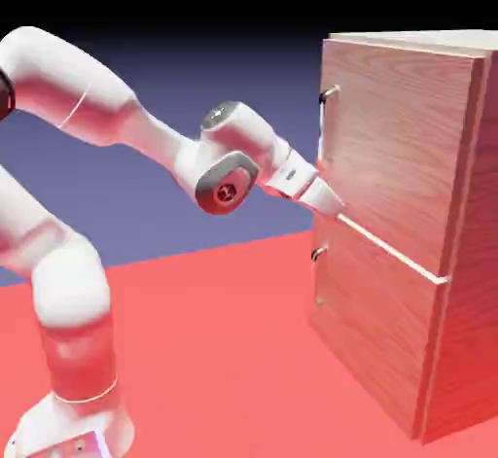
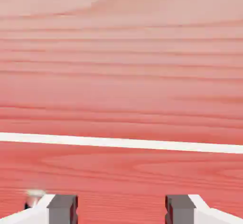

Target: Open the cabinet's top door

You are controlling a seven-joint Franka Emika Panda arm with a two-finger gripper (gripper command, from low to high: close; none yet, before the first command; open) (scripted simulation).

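I find my white two-finger gripper (image 1: 336, 209) open and empty at the seam, with the top door's (image 1: 394, 145) small upright silver handle (image 1: 327, 96) well above it.

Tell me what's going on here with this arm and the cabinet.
A white robot arm is reaching toward the front of a wood-grain cabinet. Its gripper is open and holds nothing, and it sits close to the pale seam between the two front panels, well below the top door's handle. The hand view shows only wood grain and that pale line between the fingertips. The top door looks shut, so the handle hasn't been grasped yet.
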